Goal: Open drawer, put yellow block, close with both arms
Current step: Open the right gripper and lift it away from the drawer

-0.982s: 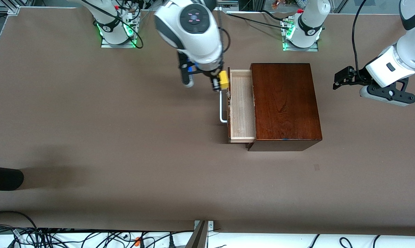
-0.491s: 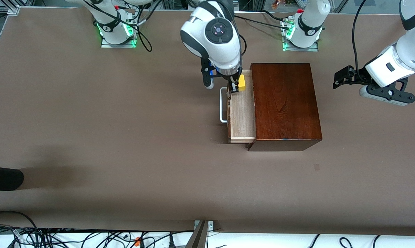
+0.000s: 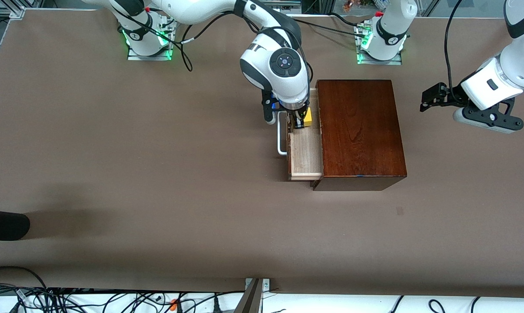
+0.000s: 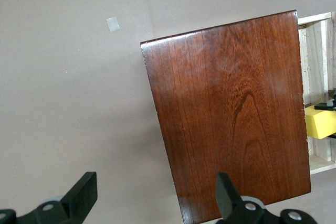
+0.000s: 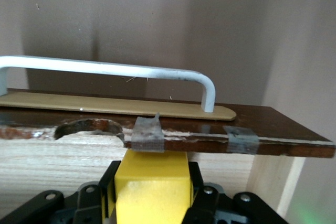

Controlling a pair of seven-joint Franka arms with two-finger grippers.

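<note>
The right gripper [image 3: 300, 122] is clamped on the yellow block [image 3: 307, 116] inside the pulled-out drawer [image 3: 306, 152], at the end of it nearer the robots' bases; whether the block touches the drawer floor is hard to tell. The drawer juts from the dark wooden box [image 3: 359, 130], its white handle [image 3: 280, 137] toward the right arm's end. The left gripper [image 3: 433, 99] waits in the air toward the left arm's end of the table, fingers spread.

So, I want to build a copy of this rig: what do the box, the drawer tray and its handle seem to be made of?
The box looks like dark wood with a glossy varnish: clear grain, slight sheen. The drawer tray seems raw pale wood, matte, with straight grain. The handle is a white-coated bar, probably metal; scuffs show on the coating.
</note>
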